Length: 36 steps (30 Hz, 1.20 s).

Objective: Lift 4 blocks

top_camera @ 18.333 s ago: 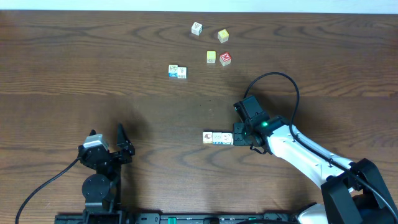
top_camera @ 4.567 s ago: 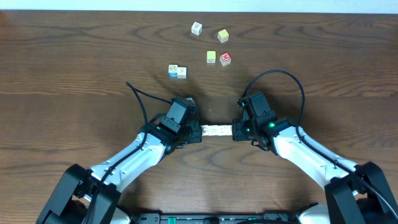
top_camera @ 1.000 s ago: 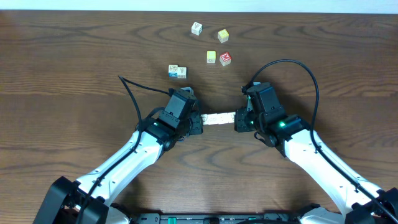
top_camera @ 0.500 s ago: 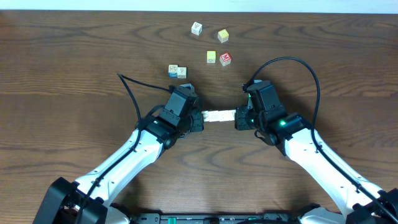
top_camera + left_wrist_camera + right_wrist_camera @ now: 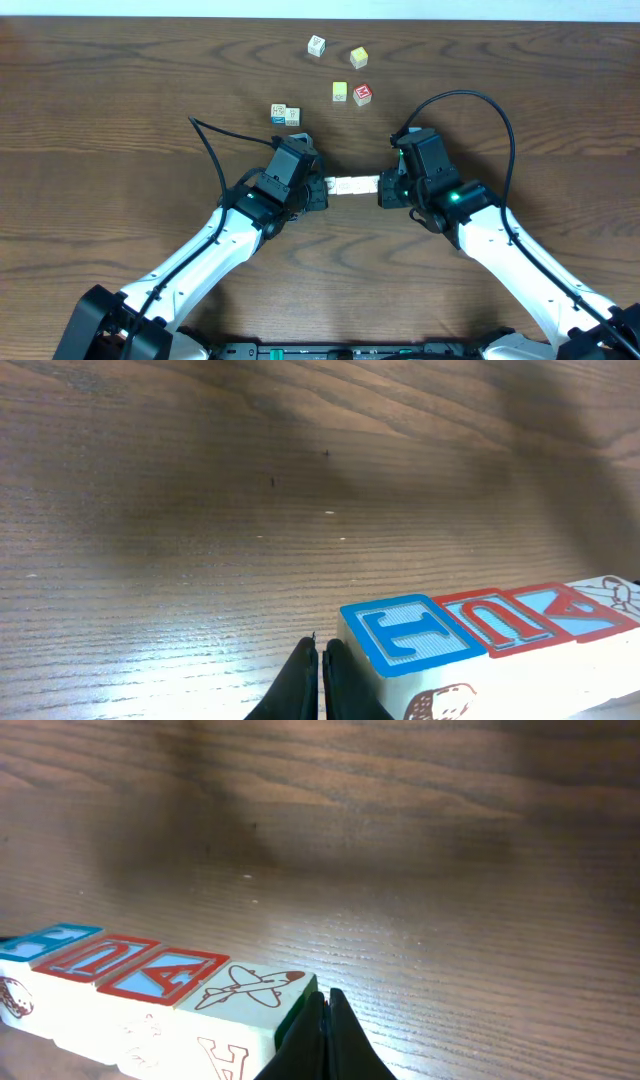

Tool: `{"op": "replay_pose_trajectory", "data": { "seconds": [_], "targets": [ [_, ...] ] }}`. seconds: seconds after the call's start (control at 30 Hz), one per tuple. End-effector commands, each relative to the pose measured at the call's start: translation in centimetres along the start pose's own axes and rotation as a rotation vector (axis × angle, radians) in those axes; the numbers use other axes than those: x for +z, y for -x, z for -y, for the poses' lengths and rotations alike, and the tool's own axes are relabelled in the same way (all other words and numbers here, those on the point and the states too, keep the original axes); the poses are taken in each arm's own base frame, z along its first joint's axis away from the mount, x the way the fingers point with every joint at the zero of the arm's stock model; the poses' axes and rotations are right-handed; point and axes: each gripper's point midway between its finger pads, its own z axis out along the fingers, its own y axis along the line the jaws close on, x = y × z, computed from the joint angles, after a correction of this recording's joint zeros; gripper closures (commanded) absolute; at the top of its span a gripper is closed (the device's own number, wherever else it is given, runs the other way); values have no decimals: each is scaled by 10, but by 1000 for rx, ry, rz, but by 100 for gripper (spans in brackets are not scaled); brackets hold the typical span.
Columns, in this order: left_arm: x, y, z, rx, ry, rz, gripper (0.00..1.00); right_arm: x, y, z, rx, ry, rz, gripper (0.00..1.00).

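Wooden blocks point(image 5: 353, 185) are only squeezed endwise between my pressed-together left end effector point(image 5: 321, 662) and right end effector point(image 5: 325, 1015), so any slack probably drops the middle ones.

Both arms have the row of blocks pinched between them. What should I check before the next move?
1. Four blocks in one row, showing T, U, A, airplane: ok.
2. Row straight, no gap or buckle: ok.
3. Left tool shut, pressed on the T end: ok.
4. Right tool shut, pressed on the airplane end: ok.
5. Row clear of the table: ok.
6. Loose cubes apart from both arms: ok.
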Motion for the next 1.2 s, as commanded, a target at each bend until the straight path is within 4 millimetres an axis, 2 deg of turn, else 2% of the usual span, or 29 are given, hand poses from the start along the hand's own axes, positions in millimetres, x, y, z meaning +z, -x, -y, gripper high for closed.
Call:
{"op": "replay_pose_trajectory", "data": {
  "seconds": [0.0, 1.17],
  "targets": [
    [-28, 7, 79, 74, -279, -19, 93, -20, -7, -76, -57, 326, -68, 99],
    [-32, 14, 84, 78, -289, -1, 93, -24, 0, -76, -68, 309, -51, 99]
  ]
}}
